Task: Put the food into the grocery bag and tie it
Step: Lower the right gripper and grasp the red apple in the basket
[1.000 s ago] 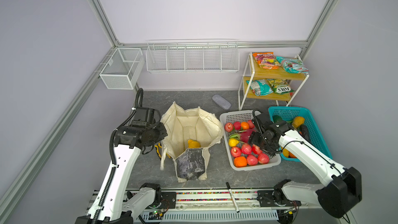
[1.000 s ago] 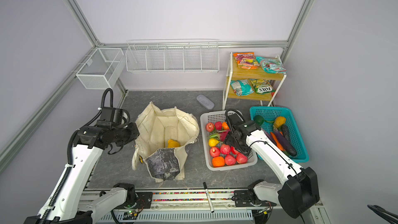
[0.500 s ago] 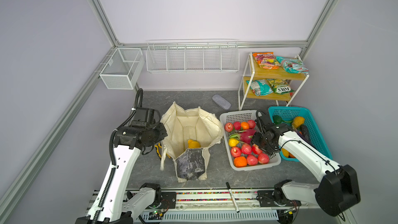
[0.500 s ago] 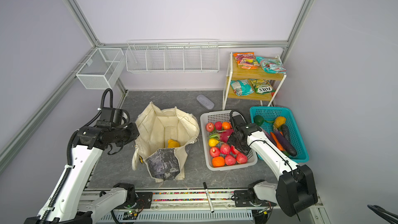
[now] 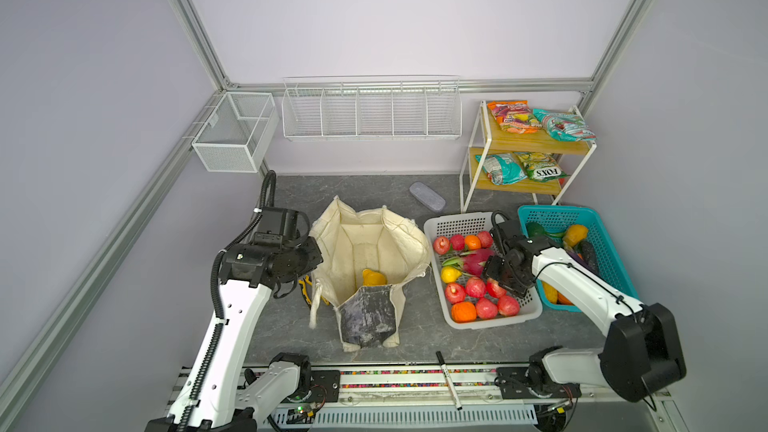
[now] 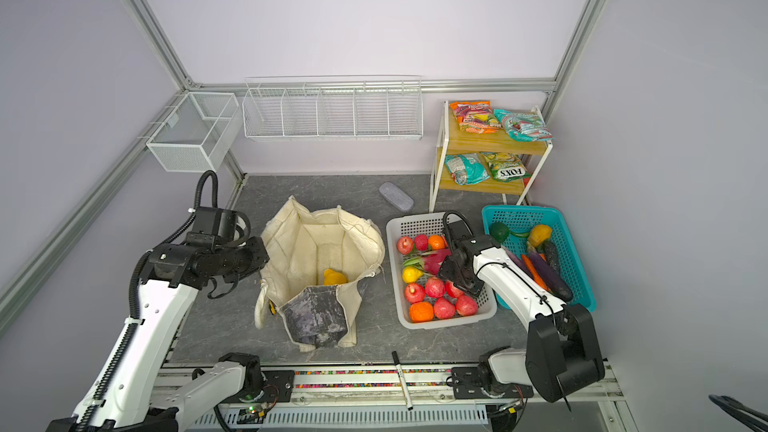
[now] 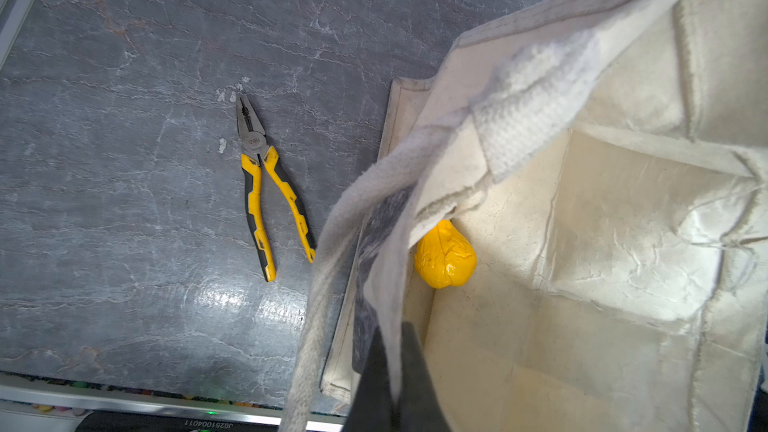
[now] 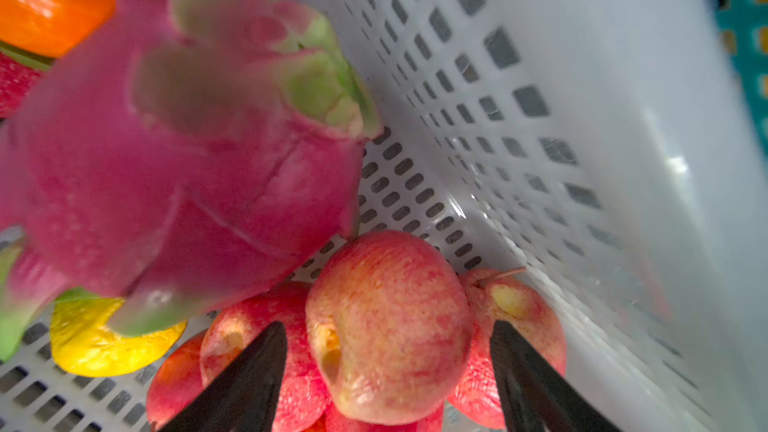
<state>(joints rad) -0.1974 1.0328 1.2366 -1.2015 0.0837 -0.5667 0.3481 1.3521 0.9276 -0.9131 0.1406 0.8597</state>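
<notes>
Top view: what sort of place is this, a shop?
Probably a robot test cell staged as a grocery corner: aluminium frame around bare walls, a shelf with snack packets, a fruit-filled white basket.

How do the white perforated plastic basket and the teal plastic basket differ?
The white perforated plastic basket holds round fruit, mostly red apples; the teal plastic basket holds mostly long vegetables. The right gripper is down in the white basket, not the teal. Both are rectangular, perforated, side by side.
</notes>
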